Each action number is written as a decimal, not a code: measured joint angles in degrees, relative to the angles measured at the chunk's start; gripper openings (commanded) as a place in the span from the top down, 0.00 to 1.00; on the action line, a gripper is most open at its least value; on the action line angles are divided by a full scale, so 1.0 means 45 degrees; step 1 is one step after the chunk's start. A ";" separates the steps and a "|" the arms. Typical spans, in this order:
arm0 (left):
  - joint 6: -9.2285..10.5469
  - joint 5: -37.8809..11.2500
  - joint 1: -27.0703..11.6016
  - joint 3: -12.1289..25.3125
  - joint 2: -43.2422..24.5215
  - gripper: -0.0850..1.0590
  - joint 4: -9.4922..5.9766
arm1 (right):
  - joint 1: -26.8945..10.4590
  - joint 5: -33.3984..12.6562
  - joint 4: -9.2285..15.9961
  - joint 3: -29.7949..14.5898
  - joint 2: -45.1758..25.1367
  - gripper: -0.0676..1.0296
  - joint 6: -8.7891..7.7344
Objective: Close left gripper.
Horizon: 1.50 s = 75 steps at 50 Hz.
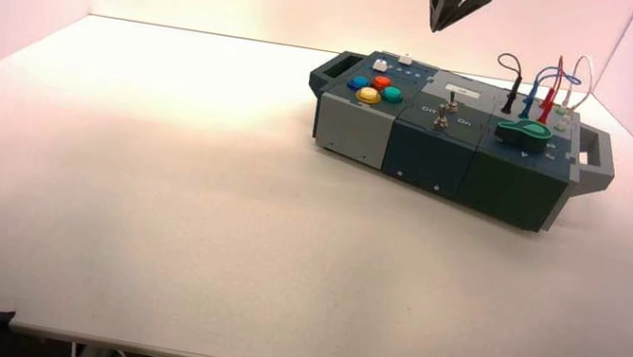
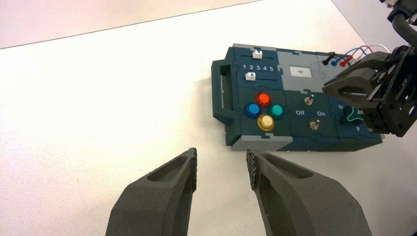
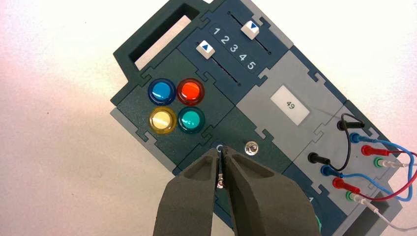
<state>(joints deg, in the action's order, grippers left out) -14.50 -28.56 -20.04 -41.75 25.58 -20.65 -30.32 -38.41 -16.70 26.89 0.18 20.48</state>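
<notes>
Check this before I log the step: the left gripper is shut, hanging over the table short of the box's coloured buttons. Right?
No: the left gripper is open, its fingers clearly apart, as the left wrist view shows. It does hang over the table, short of the box's coloured buttons.

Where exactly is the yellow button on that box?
Find the dark box on the white table and go to its end with the two white sliders. Four round buttons cluster there. The yellow button is the one farthest from the sliders, opposite the red button, and the only yellow one.
</notes>
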 measured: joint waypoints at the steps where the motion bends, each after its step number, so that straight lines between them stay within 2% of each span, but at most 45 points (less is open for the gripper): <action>1: 0.0000 0.0000 0.0000 0.0000 0.0000 0.45 0.0020 | 0.0020 0.0000 0.0000 0.0020 -0.0020 0.91 0.0000; 23: 0.0000 0.0000 0.0000 0.0000 -0.0020 0.47 0.0020 | 0.0000 0.0000 0.0000 0.0020 -0.0020 0.91 0.0020; 27: 0.0000 0.0039 0.0000 0.0000 -0.0098 0.61 0.0039 | 0.0000 0.0000 0.0000 0.0020 0.0000 0.91 0.0000; 30: -0.0039 0.0078 0.0000 0.0000 -0.0137 0.92 0.0039 | 0.0000 0.0000 0.0020 0.0020 0.0000 0.91 0.0020; 31: -0.0098 0.0078 0.0000 0.0000 -0.0137 0.97 0.0039 | 0.0020 0.0000 0.0020 0.0020 -0.0020 0.91 0.0020; 33: -0.0176 0.0078 0.0000 0.0000 -0.0137 0.94 0.0039 | 0.0020 0.0000 0.0020 0.0020 -0.0020 0.91 0.0020; 53: -0.0195 0.0117 0.0000 0.0000 -0.0273 0.95 0.0039 | 0.0000 -0.0273 0.0020 0.0020 0.0000 0.91 0.0020; 75: -0.0195 0.0117 0.0000 -0.0039 -0.0371 0.95 0.0059 | 0.0000 -0.0098 0.0020 0.0000 0.0000 0.91 0.0039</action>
<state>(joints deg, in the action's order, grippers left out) -15.38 -28.04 -20.04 -41.92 23.91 -20.39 -30.32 -38.85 -16.61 26.89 0.18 20.65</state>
